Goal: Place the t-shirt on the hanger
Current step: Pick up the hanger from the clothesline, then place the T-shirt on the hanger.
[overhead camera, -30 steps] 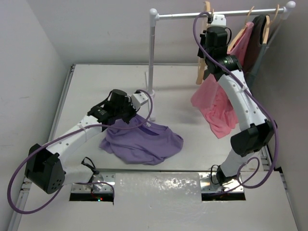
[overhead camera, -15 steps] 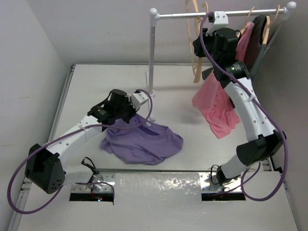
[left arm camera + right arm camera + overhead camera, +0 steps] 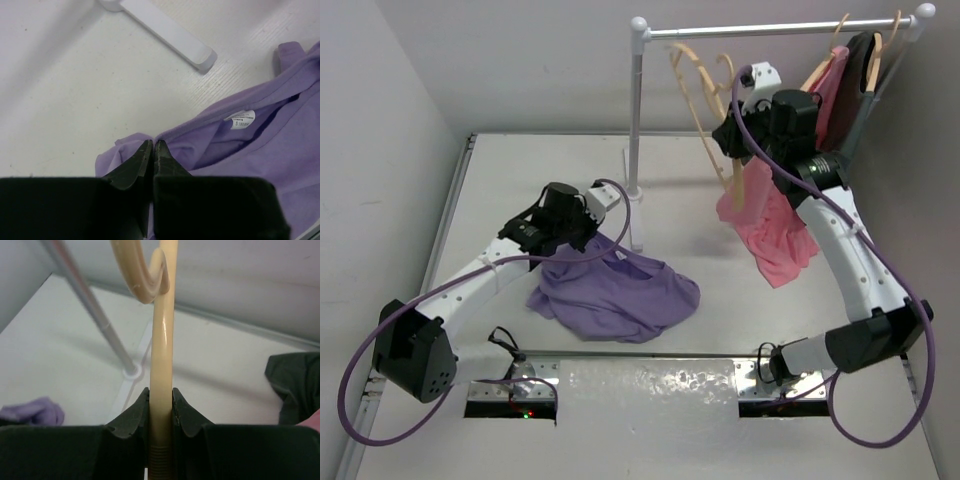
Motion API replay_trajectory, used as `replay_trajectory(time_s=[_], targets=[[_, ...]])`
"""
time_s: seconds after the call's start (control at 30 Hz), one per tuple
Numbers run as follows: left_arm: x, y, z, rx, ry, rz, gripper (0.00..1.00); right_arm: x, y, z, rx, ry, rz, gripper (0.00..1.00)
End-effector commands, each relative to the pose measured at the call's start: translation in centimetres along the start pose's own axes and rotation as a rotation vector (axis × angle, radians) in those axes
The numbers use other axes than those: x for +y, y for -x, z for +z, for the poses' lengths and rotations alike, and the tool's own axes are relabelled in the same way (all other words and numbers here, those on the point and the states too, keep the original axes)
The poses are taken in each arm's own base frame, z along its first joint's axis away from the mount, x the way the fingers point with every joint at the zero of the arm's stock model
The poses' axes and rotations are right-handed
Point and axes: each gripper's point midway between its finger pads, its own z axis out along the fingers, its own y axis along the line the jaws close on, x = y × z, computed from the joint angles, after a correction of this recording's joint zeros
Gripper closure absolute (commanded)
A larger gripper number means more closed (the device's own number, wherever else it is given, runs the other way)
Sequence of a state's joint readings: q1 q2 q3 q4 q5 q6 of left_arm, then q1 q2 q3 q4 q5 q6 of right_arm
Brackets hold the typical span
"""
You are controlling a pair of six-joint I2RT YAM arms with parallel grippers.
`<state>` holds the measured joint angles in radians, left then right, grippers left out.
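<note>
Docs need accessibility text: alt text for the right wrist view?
The right gripper clamps the hanger, a pale tan bar running straight up mid-frame. Behind: the rack pole at left, a bit of the t-shirt lower left, the dark grey garment at right.

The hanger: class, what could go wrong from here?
1. The right end effector pinches only one thin bar of the hanger, so it may twist or slip.
2. The hanger is tilted in the air beside the pink garment and could snag it.
3. The left end effector grips only a small fold of the t-shirt; the cloth may pull free.
</note>
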<state>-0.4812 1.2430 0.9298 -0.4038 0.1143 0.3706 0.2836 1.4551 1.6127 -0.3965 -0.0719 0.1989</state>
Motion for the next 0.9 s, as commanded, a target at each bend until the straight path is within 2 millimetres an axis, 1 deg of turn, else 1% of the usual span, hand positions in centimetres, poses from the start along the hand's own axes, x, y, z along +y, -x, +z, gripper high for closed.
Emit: replay_trajectory(time_s=[0.0, 0.03, 0.07, 0.1, 0.13, 0.27, 0.37, 0.4, 0.43, 0.47, 0.5, 0.57, 0.6, 0.67, 0.7, 0.87], targets=[[1.8, 3.1, -0.7, -0.083, 0.063, -0.029, 1.0, 2.7, -0.3, -3.0, -0.014, 0.15, -0.046, 1.0], [1.9, 3.1, -0.5, -0.078, 0.063, -0.028, 1.0, 2.9, -1.8, -3.0, 0.017, 0.165, -0.039, 1.0], [2.0, 3.0, -0.4, -0.073, 0.07, -0.031, 1.0, 3.4, -2.3, -3.4, 0.027, 0.191, -0.038, 1.0], [2.1, 2.8, -0.1, -0.062, 0.071, -0.034, 1.0, 3.6, -3.3, -3.6, 0.048, 0.209, -0.039, 1.0], [2.2, 3.1, -0.1, -0.064, 0.076, -0.036, 1.0, 4.0, -3.3, -4.4, 0.046, 0.227, -0.042, 1.0], [2.8, 3.1, 0.2, -0.045, 0.094, -0.048, 1.0, 5.1, -4.7, -6.2, 0.085, 0.29, -0.052, 1.0], [3.1, 3.0, 0.5, -0.031, 0.103, -0.05, 1.0, 5.9, -6.5, -7.9, 0.138, 0.347, -0.065, 1.0], [3.3, 2.8, 0.7, -0.023, 0.108, -0.048, 1.0, 6.1, -7.9, -8.3, 0.171, 0.364, -0.067, 1.0], [3.4, 2.7, 0.7, -0.019, 0.112, -0.048, 1.0, 6.7, -9.2, -9.1, 0.212, 0.403, -0.053, 1.0], [3.7, 2.6, 0.7, -0.017, 0.124, -0.048, 1.0, 7.0, -9.7, -10.2, 0.219, 0.424, -0.055, 1.0], [3.9, 2.4, 0.8, -0.013, 0.128, -0.052, 1.0, 7.3, -12.2, -10.9, 0.279, 0.452, -0.047, 1.0], [4.1, 2.4, 0.8, -0.012, 0.131, -0.055, 1.0, 8.6, -13.6, -13.0, 0.293, 0.535, -0.046, 1.0], [4.2, 2.3, 0.8, -0.011, 0.133, -0.053, 1.0, 8.8, -15.5, -13.6, 0.337, 0.559, -0.033, 1.0], [4.3, 2.2, 0.8, -0.007, 0.135, -0.051, 1.0, 9.6, -16.3, -15.0, 0.343, 0.605, -0.026, 1.0], [4.3, 2.1, 0.8, -0.005, 0.136, -0.048, 1.0, 9.7, -17.1, -15.4, 0.362, 0.618, -0.012, 1.0], [4.5, 1.9, 1.3, 0.0, 0.139, -0.033, 1.0, 10.5, -17.2, -16.5, 0.322, 0.653, 0.014, 1.0]])
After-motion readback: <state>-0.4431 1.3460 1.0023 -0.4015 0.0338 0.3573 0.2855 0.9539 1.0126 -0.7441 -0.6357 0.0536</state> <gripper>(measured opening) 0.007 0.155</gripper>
